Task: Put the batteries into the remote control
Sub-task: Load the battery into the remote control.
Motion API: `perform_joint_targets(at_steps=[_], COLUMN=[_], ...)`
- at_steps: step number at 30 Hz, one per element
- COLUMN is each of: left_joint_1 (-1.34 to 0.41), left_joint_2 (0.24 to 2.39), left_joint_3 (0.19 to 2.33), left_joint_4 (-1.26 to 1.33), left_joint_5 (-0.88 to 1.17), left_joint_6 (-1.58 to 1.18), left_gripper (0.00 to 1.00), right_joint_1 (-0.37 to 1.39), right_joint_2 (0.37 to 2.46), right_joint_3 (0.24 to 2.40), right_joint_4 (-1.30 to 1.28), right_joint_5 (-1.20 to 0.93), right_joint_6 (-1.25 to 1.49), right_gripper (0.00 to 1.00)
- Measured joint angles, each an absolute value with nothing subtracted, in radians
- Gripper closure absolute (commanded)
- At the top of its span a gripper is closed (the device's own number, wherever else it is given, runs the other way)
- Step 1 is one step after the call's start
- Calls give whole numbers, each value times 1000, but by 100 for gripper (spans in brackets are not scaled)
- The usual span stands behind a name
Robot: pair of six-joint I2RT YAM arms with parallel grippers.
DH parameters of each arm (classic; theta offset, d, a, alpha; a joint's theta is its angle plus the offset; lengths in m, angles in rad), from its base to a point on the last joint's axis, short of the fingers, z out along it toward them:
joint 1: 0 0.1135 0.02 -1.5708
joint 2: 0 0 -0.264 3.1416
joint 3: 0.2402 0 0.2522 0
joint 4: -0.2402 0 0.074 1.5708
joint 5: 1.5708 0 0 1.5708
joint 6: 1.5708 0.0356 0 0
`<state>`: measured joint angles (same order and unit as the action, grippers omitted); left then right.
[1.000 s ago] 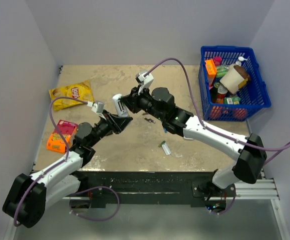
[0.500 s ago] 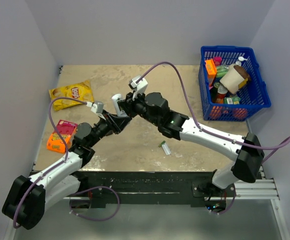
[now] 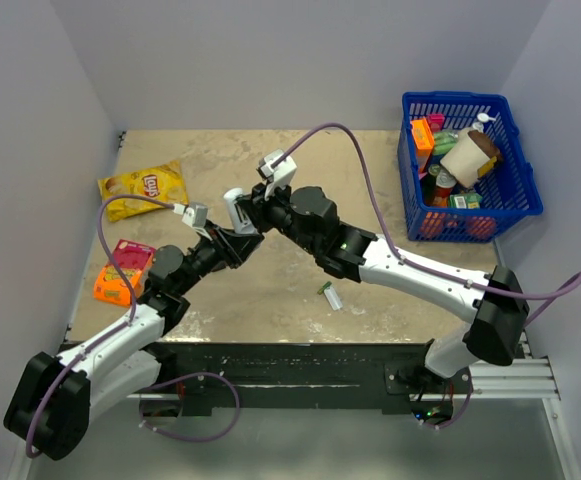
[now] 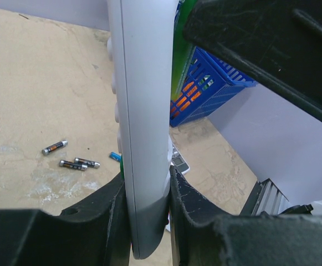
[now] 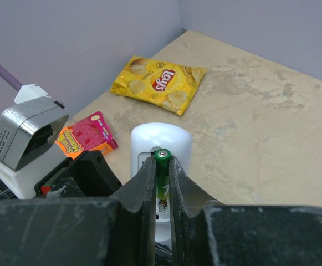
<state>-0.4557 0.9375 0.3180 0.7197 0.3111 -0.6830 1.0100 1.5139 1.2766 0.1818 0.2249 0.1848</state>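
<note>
Up front on the table (image 3: pixel 270 300) there's a little green bit (image 3: pixel 323 289) beside a white piece (image 3: pixel 334 299). Probably the other battery, but it's too small to swear to. Further in, the left gripper (image 4: pixel 147 205) is clamped on the remote (image 4: pixel 144 100), holding it upright off the table. The right gripper (image 5: pixel 162 180) is pinching a battery (image 5: pixel 162 160) right over its open back. My worry: it goes in crooked, catches the edge and pops out of the pinch. Or the push levers the remote loose, since only its bottom end is held.

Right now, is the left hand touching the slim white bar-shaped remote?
Touching. The left wrist view shows the left hand, its black fingers pressed against both sides of the slim white remote.
</note>
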Motion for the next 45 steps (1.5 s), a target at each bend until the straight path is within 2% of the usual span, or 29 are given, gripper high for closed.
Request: perform_joint_targets(at_steps=[37,40,45], left_joint_1=[-451,-451,-451], left_joint_2=[923,923,923], left_joint_3=[324,324,324], left_joint_4=[688,685,683], left_joint_5=[303,303,303], left_joint_6=[-688,-688,-688], left_gripper=[100,100,100], right_joint_1=[1032,1032,1032], right_joint_2=[1520,1520,1520], right_joint_3=[1201,1186,1176], right_joint_4=[298,319,336], right_joint_5=[271,272,270], right_joint_6=[175,174,163], right_gripper=[100,98,90])
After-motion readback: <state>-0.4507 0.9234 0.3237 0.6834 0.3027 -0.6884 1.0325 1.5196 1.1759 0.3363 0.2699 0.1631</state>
